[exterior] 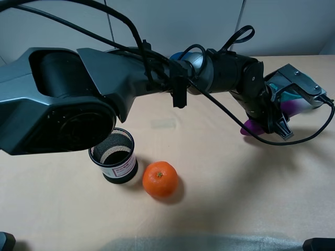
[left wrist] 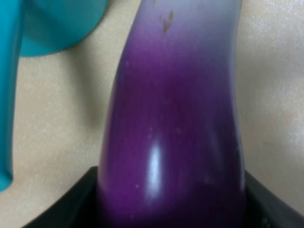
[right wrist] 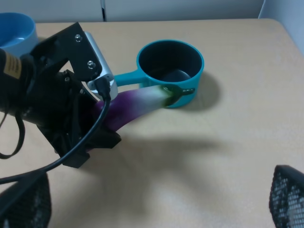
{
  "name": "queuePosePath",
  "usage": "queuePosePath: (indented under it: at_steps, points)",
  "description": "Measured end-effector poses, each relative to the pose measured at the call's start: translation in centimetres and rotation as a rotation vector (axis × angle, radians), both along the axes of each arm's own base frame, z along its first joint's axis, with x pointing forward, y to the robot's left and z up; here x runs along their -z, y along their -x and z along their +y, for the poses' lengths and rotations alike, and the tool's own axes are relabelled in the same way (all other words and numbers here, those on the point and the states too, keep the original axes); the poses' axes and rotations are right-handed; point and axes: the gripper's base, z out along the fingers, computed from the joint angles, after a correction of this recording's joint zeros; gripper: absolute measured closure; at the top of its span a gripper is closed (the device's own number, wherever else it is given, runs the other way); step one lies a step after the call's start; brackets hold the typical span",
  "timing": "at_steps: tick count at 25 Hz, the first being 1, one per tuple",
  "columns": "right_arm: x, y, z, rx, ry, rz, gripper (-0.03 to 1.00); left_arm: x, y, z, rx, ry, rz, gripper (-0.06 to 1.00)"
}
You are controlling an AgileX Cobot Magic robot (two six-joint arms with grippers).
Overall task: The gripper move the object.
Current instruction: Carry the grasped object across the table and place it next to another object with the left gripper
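Eggplant (right wrist: 135, 105): purple, lifted above worktop (right wrist: 223, 142), green tip at teal pan (right wrist: 202, 64) rim.
Left claw (right wrist: 103, 118): clamped on its thick end.
Right claw (right wrist: 154, 204): fingers spread wide apart.

A bulky dark-grey moulded arm casing (exterior: 63, 99) carried looping black cables (exterior: 131, 29) past a silver joint ring (exterior: 196, 63). The narrow matte-black gripper (exterior: 271, 123) bore a small grey metal module (right wrist: 95, 54) on a black bracket with two silver screws (right wrist: 77, 39); a yellow label (right wrist: 10, 69) behind it seemed printed, though too blurred to read.
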Motion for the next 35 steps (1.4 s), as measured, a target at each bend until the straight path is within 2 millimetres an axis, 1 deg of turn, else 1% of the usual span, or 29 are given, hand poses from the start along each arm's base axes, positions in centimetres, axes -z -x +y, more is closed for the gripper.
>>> queuePosePath:
  at_steps: [13, 17, 18, 20, 23, 25, 35]
  points:
    - [0.00, 0.00, 0.00, 0.000, 0.000, 0.000, 0.28, 0.60, 0.21, 0.06, -0.025, 0.018, 0.039, 0.41]
    - [0.00, 0.00, 0.00, 0.000, 0.000, 0.000, 0.28, 0.56, 0.18, 0.02, -0.028, 0.025, 0.037, 0.35]
    - [0.00, 0.00, 0.00, 0.000, 0.000, 0.000, 0.28, 0.56, 0.18, 0.02, -0.028, 0.025, 0.037, 0.30]
    - [0.00, 0.00, 0.00, 0.000, 0.000, 0.000, 0.28, 0.56, 0.18, 0.02, -0.028, 0.025, 0.037, 0.24]
    - [0.00, 0.00, 0.00, 0.000, 0.000, 0.000, 0.28, 0.56, 0.18, 0.02, -0.028, 0.025, 0.037, 0.18]
    - [0.00, 0.00, 0.00, 0.000, 0.000, 0.000, 0.28, 0.56, 0.18, 0.02, -0.028, 0.025, 0.037, 0.17]
    - [0.00, 0.00, 0.00, 0.000, 0.000, 0.000, 0.28, 0.47, 0.22, 0.04, -0.026, 0.022, 0.041, 0.16]
